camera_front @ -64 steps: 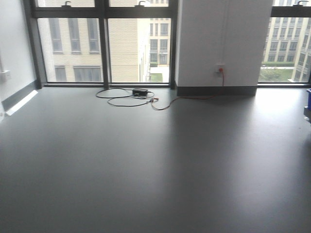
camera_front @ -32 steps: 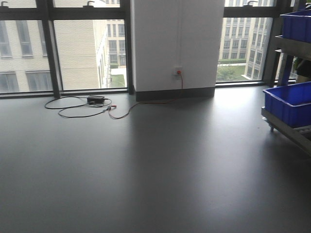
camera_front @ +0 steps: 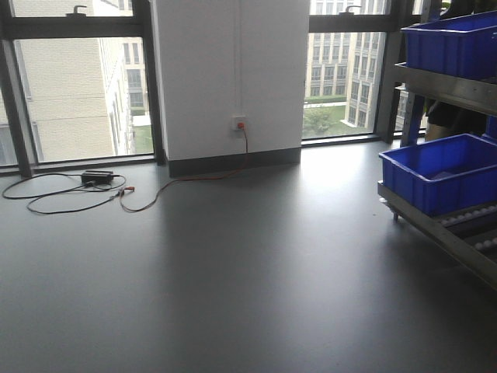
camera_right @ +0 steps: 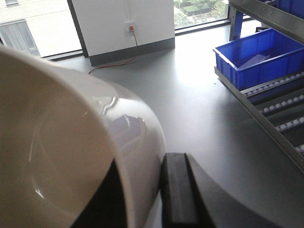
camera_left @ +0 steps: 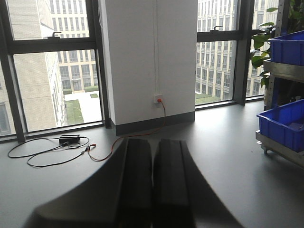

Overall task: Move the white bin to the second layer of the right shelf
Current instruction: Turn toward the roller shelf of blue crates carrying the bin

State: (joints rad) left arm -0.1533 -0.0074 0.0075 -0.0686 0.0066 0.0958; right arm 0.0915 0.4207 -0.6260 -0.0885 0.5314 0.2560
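Glossy white bin (camera_right: 61, 133) in right hand (camera_right: 140, 199), mouth toward lower left

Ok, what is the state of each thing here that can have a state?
White bin: held by the right gripper, not yet on the shelf.
Left gripper: shut, empty.
Lower blue crate: resting on the roller shelf.
Upper blue crate: resting on the level above.
Orange cable: plugged into the wall socket.
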